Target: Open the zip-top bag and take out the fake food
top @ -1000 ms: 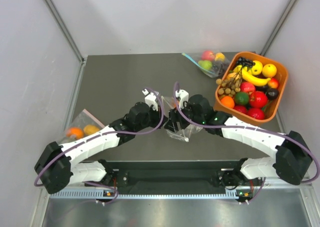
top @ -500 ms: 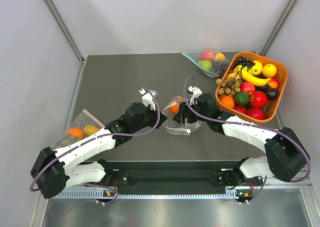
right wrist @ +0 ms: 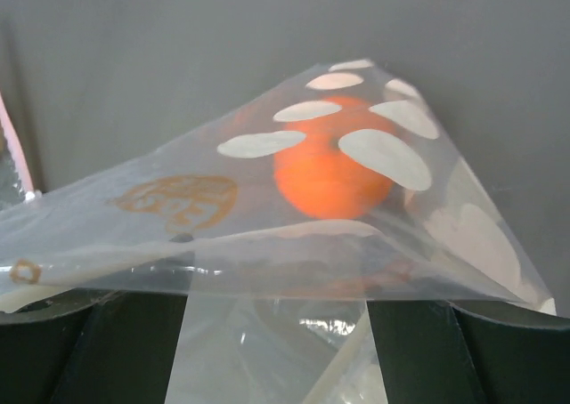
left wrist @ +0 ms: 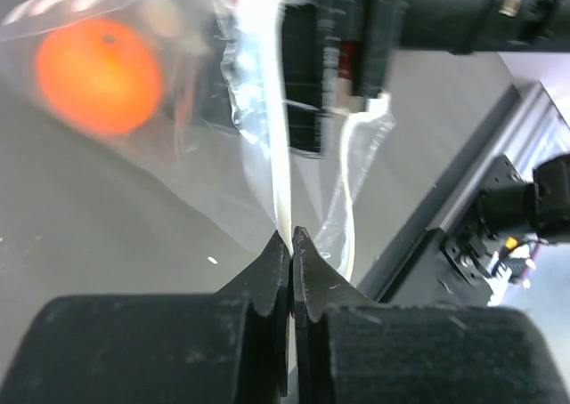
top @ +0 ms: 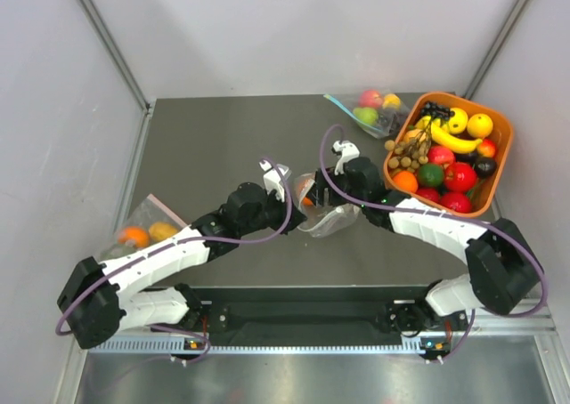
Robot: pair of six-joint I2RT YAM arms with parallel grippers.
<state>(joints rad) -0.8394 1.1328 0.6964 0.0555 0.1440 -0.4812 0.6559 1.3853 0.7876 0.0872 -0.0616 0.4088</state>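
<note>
Zip-top bag (top: 326, 219): clear, white-dotted, at mid-table (top: 205, 141) between both grippers.
Contents: orange ball (right wrist: 331, 174).
Left gripper (left wrist: 291, 242): jaws together, pinching the bag's white edge strip.
Right gripper (right wrist: 278, 313): jaws apart, film draped across them; any hold apparently loose.

Right gripper (top: 324, 192) pulled back toward basket (top: 501, 168); zip-top bag (top: 328, 220) stretched wider, orange ball (top: 305, 190) showing.
</note>
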